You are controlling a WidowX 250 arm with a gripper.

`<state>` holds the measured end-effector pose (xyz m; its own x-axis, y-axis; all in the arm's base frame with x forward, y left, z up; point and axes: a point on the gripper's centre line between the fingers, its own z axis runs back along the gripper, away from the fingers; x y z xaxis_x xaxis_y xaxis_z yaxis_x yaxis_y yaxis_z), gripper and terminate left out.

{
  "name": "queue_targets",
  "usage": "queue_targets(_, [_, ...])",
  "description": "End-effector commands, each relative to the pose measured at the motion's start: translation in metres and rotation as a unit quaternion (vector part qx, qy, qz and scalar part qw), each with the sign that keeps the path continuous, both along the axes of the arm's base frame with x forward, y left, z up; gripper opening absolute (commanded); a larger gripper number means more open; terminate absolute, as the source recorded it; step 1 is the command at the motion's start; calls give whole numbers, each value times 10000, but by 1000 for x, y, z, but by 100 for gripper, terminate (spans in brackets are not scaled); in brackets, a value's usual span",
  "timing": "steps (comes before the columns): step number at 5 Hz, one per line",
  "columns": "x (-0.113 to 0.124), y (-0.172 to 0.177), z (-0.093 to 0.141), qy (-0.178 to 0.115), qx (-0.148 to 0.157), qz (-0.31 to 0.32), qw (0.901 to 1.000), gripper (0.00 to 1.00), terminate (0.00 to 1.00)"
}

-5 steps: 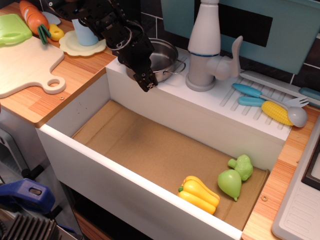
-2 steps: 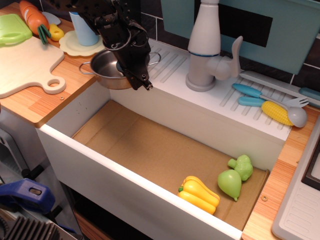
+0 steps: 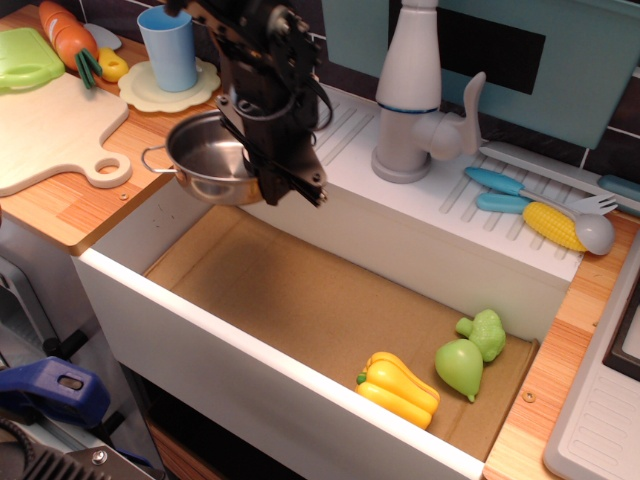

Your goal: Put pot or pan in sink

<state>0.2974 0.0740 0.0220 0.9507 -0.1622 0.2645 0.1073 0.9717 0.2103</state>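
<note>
The small shiny steel pot (image 3: 205, 160) hangs in the air over the far left corner of the sink, above the white rim. My black gripper (image 3: 290, 185) is shut on the pot's right rim and holds it level. One wire loop handle sticks out on the pot's left. The sink (image 3: 300, 290) is a deep white basin with a brown floor, below and to the right of the pot.
A yellow pepper (image 3: 398, 388), a green pear (image 3: 460, 367) and a green broccoli (image 3: 486, 333) lie at the sink's right end. A blue cup (image 3: 170, 48) on a saucer and a cutting board (image 3: 50, 125) sit left. The faucet (image 3: 415, 95) stands behind.
The pot was lifted off the ribbed drainboard beside the faucet and carried left and forward. It now hangs over the sink's left corner, in my gripper throughout.
</note>
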Motion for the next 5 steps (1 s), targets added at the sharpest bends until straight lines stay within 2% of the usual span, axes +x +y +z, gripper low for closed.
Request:
queue_targets(1, [0,-10,-2,-438,-82,307,9985,0,0])
queue_targets(3, [-10,-20,-34,-412,-329,704,9961,0,0])
queue_targets(4, [-12,-21,-52,-377,-504,765,9951,100,0])
queue_targets(5, [-12,-21,-60,-483,-545,679,9950,100,100])
